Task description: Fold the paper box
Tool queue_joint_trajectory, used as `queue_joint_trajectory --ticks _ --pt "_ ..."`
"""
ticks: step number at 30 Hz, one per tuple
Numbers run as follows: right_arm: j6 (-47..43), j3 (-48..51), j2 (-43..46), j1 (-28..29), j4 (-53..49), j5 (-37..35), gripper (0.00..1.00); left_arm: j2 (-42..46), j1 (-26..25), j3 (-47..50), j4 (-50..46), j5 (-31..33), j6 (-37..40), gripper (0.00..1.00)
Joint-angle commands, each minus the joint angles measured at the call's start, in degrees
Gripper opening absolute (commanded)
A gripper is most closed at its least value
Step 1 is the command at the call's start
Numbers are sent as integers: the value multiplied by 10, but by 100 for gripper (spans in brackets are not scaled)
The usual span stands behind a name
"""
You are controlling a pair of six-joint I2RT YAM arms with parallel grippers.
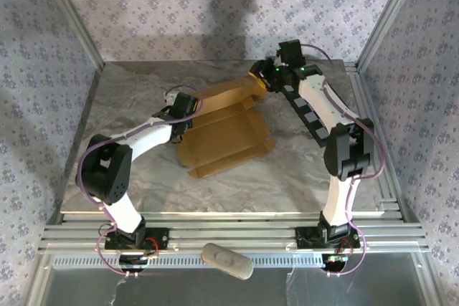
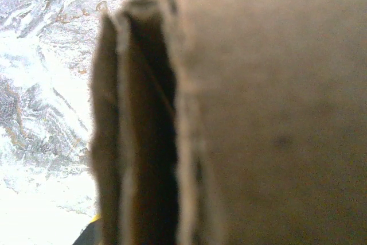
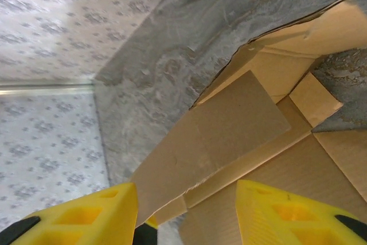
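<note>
The tan paper box (image 1: 228, 137) lies half folded in the middle of the marble table (image 1: 129, 98), with a raised panel at its far side. My left gripper (image 1: 191, 107) is at the box's left wall. In the left wrist view, blurred doubled cardboard (image 2: 258, 113) hides the fingers, and the gripper is shut on that wall. My right gripper (image 1: 265, 75) hovers at the box's far right corner. It is open (image 3: 186, 199), its yellow fingers (image 3: 97, 216) in the air above the box without pressing it.
A grey oblong object (image 1: 227, 261) rests on the front rail between the arm bases. Patterned walls and aluminium posts (image 1: 72, 16) close in the table at the back and sides. Bare marble lies left of and in front of the box.
</note>
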State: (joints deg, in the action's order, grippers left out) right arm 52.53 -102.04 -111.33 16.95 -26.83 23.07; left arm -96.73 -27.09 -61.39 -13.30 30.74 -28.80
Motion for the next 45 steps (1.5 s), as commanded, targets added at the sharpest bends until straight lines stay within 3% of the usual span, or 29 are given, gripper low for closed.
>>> queue_joint_trajectory --ticks 1,13,21,27,35,41,45 --pt "-55 -45 -28 6 -67 -13 51 16 -1 14 -27 -2 41 0" --pt "-108 -132 -96 20 -110 -11 54 15 -1 11 -25 -9 50 0" --pt "-143 -77 -33 13 -104 -32 59 13 0 7 -30 -7 51 0" --pt "-184 -149 -99 10 -128 -18 56 9 -1 3 -32 -7 55 0" --pt "-174 -206 -158 23 -134 9 55 4 -1 -2 -36 -3 55 0" --pt "-151 -205 -159 31 -130 21 49 -3 -1 -9 -36 -4 58 0" --pt "-127 -201 -157 34 -116 34 34 -6 -1 -13 -35 -6 58 0"
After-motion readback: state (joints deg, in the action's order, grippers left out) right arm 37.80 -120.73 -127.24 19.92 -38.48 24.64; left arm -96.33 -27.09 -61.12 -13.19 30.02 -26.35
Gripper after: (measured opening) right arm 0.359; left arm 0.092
